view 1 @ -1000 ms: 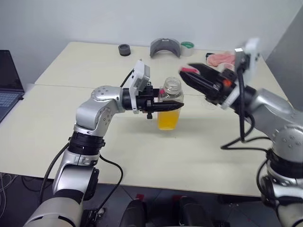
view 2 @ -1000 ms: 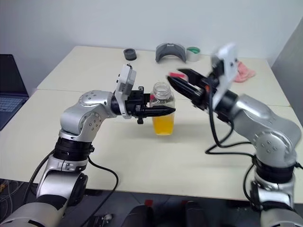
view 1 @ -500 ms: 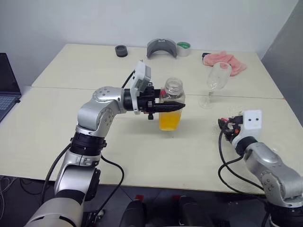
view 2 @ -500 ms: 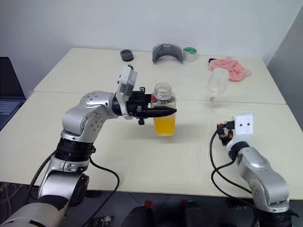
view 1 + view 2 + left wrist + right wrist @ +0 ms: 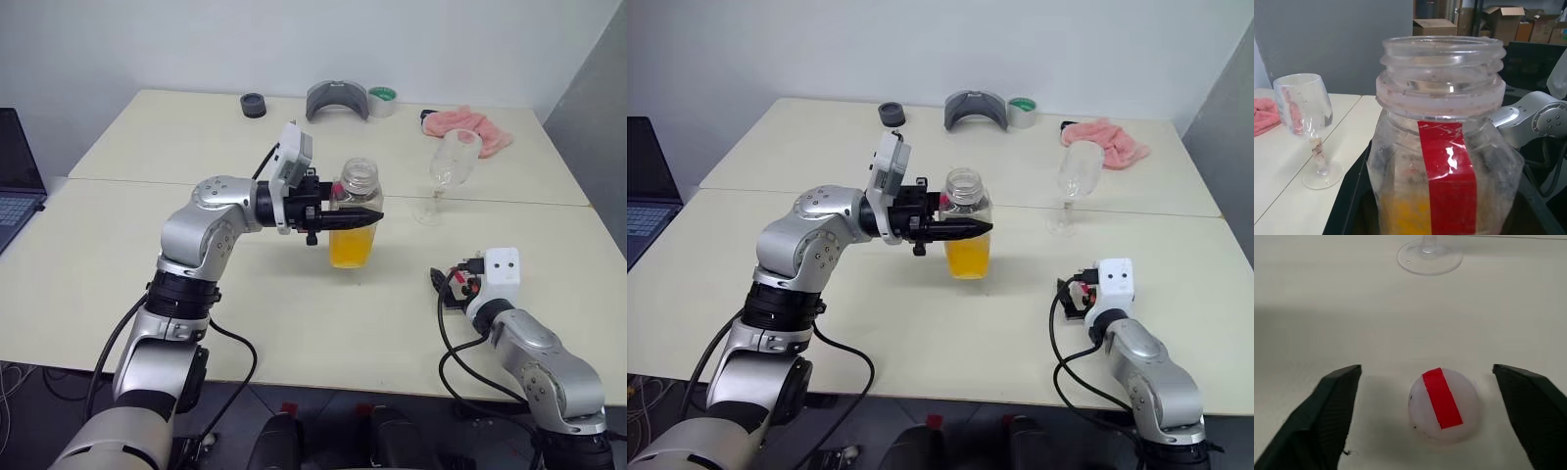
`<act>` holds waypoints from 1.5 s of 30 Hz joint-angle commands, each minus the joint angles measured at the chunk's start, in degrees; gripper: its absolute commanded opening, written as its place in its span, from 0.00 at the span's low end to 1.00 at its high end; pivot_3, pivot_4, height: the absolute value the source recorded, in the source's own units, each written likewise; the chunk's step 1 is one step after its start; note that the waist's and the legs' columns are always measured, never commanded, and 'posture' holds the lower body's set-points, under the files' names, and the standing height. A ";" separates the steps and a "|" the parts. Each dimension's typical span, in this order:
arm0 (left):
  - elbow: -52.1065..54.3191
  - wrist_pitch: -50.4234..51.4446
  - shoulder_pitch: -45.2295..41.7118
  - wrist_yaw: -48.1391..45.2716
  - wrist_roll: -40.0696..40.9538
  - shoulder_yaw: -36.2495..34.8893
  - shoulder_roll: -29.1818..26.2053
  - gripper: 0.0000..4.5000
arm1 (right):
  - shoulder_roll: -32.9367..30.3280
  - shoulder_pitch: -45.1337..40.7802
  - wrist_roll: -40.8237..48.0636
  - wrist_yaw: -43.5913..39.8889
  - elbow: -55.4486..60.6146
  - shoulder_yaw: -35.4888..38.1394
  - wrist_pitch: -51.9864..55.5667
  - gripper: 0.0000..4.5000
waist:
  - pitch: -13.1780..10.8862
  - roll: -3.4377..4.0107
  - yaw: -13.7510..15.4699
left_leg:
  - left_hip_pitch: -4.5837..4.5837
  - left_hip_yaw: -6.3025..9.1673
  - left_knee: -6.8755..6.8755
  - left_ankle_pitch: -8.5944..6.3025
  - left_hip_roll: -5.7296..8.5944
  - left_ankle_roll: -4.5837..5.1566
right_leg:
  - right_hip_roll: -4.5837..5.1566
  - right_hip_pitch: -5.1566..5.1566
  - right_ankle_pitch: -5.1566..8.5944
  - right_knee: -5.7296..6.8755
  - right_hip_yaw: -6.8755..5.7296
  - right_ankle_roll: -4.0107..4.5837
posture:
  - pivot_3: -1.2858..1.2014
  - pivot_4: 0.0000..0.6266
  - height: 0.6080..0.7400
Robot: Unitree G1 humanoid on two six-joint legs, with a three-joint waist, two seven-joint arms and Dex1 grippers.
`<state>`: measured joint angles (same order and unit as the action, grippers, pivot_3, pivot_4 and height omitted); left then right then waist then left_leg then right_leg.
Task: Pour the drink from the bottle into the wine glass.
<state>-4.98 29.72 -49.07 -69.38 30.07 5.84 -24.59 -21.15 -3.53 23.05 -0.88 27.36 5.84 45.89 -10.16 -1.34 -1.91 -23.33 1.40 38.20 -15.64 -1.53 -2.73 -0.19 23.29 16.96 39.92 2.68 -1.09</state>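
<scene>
Orange drink [image 5: 351,252] is filling the lower part of the bottle [image 5: 355,215], which is held upright in the air above the middle of the table [image 5: 118,255] with its mouth uncapped. The left gripper [image 5: 361,217] is reaching in level from the robot's left and its fingers are pinching the bottle around the upper body, just under the neck; in the left wrist view the bottle [image 5: 1442,147] is sitting close up with a red strip running down its side. The glass [image 5: 449,171] is standing upright and looking empty, to the bottle's right and a little farther back, well apart from it. The right gripper [image 5: 1437,406] is hovering low over the right side of the table, its black fingers [image 5: 1334,401] spread wide. Between them, touching neither, a white cap [image 5: 1444,404] with a red strip across its top is resting on the table, and the foot of the glass is showing beyond it. At the far edge a pink cloth [image 5: 468,124], a grey curved object [image 5: 337,99], a tape roll [image 5: 382,97] and a small dark ring [image 5: 253,103] are lying. A laptop [image 5: 15,176] is sitting off to the left.
</scene>
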 commanded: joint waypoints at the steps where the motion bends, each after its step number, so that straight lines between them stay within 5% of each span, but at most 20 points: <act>1: 0.81 -1.36 -1.79 -0.16 0.27 -0.96 0.15 0.40 | -2.25 -2.04 -0.71 -1.01 4.00 2.69 1.16 0.99 | 0.00 0.00 0.00 | 0.00 0.00 0.00 0.00 0.00 0.00 | 0.00 0.00 0.00 0.00 0.00 0.00 | 0.52 0.24 1.00; 8: 0.48 -1.83 -1.72 -0.28 0.13 -1.12 -0.04 0.40 | -10.90 -9.24 1.50 -8.54 9.68 4.54 4.18 0.99 | 0.00 0.00 -0.02 | 0.00 0.00 0.01 0.00 0.02 0.00 | -0.01 -0.01 0.00 0.00 -0.01 0.00 | 0.52 0.24 1.00; 14: -1.65 -2.55 -2.48 0.77 -0.32 -1.82 0.11 0.40 | -20.79 -16.81 18.57 -30.19 10.01 7.22 6.87 0.99 | -0.01 -0.01 0.04 | 0.00 0.05 0.03 -0.01 0.03 0.02 | -0.03 -0.08 0.00 -0.04 -0.10 0.00 | 0.52 0.24 1.00; 18: -2.72 -3.41 -2.64 2.26 -1.39 -2.39 -0.19 0.40 | -22.17 -23.26 27.29 -35.93 7.29 9.67 7.13 0.99 | -0.01 -0.01 0.04 | -0.01 0.09 0.10 -0.01 0.02 0.02 | -0.02 -0.08 -0.01 -0.02 -0.09 0.01 | 0.52 0.24 1.00; 26: -4.78 -6.33 -1.85 9.41 -5.11 -5.26 -1.89 0.40 | -19.71 -31.17 28.88 -34.87 4.71 4.77 6.56 0.99 | -0.01 -0.01 0.06 | -0.01 0.12 0.13 -0.01 -0.06 0.02 | 0.03 -0.08 -0.01 0.02 -0.11 0.01 | 0.52 0.24 1.00; 34: -14.24 -15.54 -0.35 30.32 -15.90 -10.91 -2.87 0.40 | -16.47 -29.83 24.60 -36.68 3.04 -0.14 1.72 0.99 | -0.01 -0.02 0.08 | -0.07 0.14 0.27 -0.02 -0.04 0.04 | 0.15 -0.07 -0.01 0.04 -0.15 0.01 | 0.52 0.24 1.00; 45: -29.14 -27.83 0.49 43.83 -17.02 -17.57 1.87 0.40 | -13.24 -33.40 22.92 -36.78 0.48 -2.80 -0.81 0.99 | -0.01 -0.03 0.33 | -0.37 0.29 0.61 -0.06 0.04 0.10 | 0.32 -0.01 -0.03 0.07 -0.35 -0.02 | 0.52 0.24 1.00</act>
<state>-34.33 5.31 -47.61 -26.47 11.97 -9.91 -22.82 -34.59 -35.57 46.19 -38.24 26.24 2.65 45.88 -10.17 -1.37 -1.58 -23.74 1.74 38.84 -15.71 -1.49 -2.63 0.13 23.29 16.92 39.99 2.27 -1.10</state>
